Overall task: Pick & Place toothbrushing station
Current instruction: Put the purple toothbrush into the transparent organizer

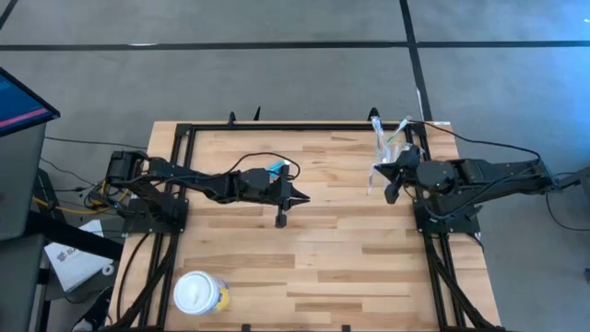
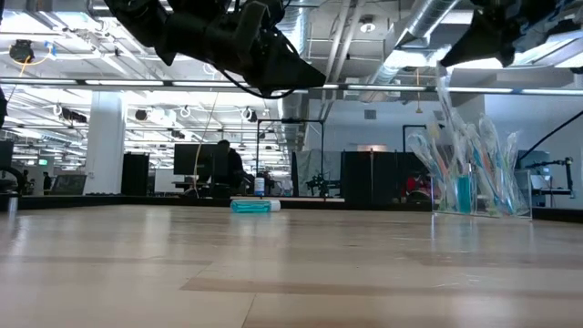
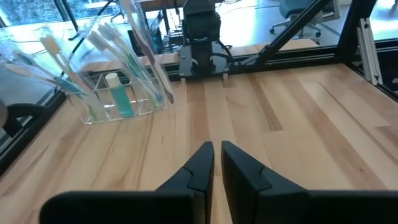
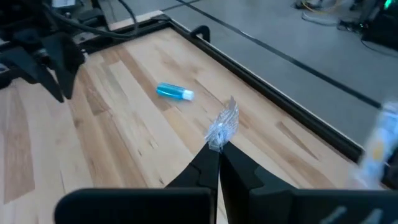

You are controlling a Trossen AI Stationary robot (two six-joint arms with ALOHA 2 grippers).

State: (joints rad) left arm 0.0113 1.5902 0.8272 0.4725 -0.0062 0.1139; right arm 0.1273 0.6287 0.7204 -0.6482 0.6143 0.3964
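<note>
Clear tumbler (image 1: 386, 140) w/ toothbrushes (image 3: 109, 43) stands at the far right corner of the desk (image 1: 350, 267), upright, brushes fanned out and leaning over its rim. A blue tube (image 1: 275, 168) lies flat in the far half of the desk, left of centre, well apart from the tumbler.

Right jaws are pressed together, pinching the end of a clear crinkly wrapped brush (image 4: 222, 127), above the desk just beside the tumbler. Left jaws are nearly together w/ only a thin slit, nothing between them, hanging above mid-desk near the tube. The white tub (image 1: 199, 294) sits at the near left corner, out of the way.

Risks, as I judge them:
- The grip is on the wrapper tip only; slick film could slide or twist out during transit, so the brush drops on the desk.
- The tumbler is already crowded; lowering another brush in could snag the leaning ones, lever some out or tip the tumbler, esp. so near the desk edge.
- The tube is round and on its side; an off-centre close by the left jaws could roll or squirt it away.
- Left arm (image 1: 212, 183) and right arm (image 1: 461, 175) both work the far half, so there is a clash risk if they converge.
</note>
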